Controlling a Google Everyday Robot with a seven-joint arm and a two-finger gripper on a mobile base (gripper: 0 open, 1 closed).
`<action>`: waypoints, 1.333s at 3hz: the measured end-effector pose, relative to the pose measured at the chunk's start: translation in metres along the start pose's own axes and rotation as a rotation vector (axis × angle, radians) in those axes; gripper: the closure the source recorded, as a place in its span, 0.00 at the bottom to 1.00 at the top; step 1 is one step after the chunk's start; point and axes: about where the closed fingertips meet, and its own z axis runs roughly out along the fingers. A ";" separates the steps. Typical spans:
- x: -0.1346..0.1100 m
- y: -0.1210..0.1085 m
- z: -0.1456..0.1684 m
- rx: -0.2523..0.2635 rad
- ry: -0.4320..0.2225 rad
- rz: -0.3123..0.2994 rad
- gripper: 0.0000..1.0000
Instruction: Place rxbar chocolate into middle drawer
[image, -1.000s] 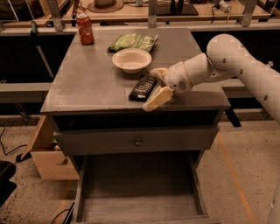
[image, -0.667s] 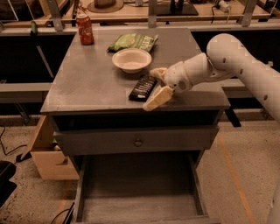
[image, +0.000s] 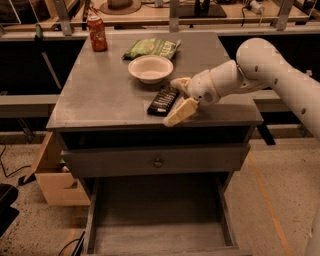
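Note:
The rxbar chocolate (image: 162, 100), a flat black bar with white lettering, lies on the grey cabinet top (image: 100, 95) near its front edge. My gripper (image: 179, 98) is at the bar's right end, low over the top. It is open, with one pale finger (image: 180, 82) behind the bar's end and the other (image: 181, 112) in front of it, reaching to the cabinet's edge. The bar rests on the surface. The middle drawer (image: 160, 235) stands pulled out below, with nothing in view inside it.
A white bowl (image: 150, 68) sits just behind the bar. A green chip bag (image: 151, 48) and a red can (image: 97, 33) stand further back. A closed drawer front with a round knob (image: 158, 162) is above the open drawer. A wooden box (image: 55, 175) is on the floor at the left.

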 end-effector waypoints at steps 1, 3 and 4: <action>0.000 0.000 0.000 0.000 0.000 0.000 1.00; -0.001 0.000 0.000 0.000 0.000 0.000 0.86; -0.001 0.000 0.000 -0.001 0.000 0.000 0.62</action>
